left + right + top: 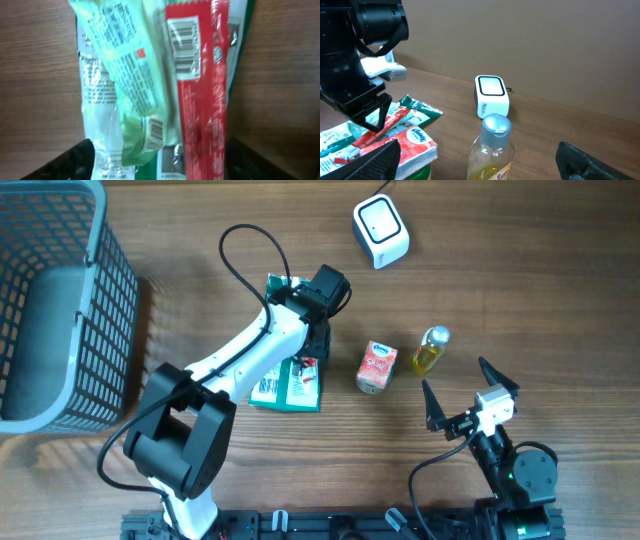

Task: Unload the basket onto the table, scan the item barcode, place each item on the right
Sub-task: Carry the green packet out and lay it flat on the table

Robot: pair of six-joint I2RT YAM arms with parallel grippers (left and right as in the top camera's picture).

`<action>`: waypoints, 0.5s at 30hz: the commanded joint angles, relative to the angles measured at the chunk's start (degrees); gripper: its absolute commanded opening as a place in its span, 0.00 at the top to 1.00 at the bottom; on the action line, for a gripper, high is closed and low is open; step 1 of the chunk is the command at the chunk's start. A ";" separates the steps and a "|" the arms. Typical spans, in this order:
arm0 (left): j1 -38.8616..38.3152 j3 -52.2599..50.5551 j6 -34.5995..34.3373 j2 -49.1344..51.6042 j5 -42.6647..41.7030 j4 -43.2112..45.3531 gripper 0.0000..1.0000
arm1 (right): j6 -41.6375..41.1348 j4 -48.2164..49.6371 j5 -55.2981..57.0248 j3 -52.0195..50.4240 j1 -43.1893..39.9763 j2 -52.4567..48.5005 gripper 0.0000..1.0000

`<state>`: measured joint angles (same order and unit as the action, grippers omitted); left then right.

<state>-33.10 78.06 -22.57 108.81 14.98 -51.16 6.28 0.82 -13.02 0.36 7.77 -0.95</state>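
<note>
Left wrist view is showing the risk. The left hand [314, 350] is standing wide over the packets near the middle of the surface and is holding nothing. On closing, it may be catching the red packet [200, 110] together with the pale green packet [125, 75]. The slippery film may also be twisting and turning the barcode [182, 47] away from the scanner [380, 232] by the far edge. The right hand [455, 380] is hanging wide and empty. I am counting one scanner, one basket [110, 310], one tissue pack [377, 367], one bottle [431, 350] and at least three packets.
</note>
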 commanded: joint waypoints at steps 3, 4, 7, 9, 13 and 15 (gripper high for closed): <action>1.38 3.56 1.40 -4.90 0.94 -2.49 0.09 | -0.28 0.15 -0.13 -0.07 -0.02 -0.13 0.00; 1.79 3.98 1.40 -5.92 0.94 -2.49 0.06 | -0.28 0.15 -0.13 -0.07 -0.02 -0.13 0.00; 4.57 5.66 1.95 -10.91 0.85 -2.45 0.00 | -0.28 0.15 -0.13 -0.07 -0.02 -0.13 0.00; 7.10 6.23 3.58 -14.25 -0.87 -2.19 0.00 | -0.28 0.15 -0.13 -0.07 -0.02 -0.13 0.00; 14.25 6.29 4.59 -19.74 -5.73 -1.36 0.00 | -0.28 0.15 -0.13 -0.07 -0.02 -0.13 0.00; 18.38 6.29 4.55 -21.29 -6.93 -1.16 0.00 | -0.28 0.15 -0.13 -0.07 -0.02 -0.13 0.00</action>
<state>-20.71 83.61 -19.42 90.54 11.77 -52.47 6.26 0.84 -13.02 0.36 7.77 -0.95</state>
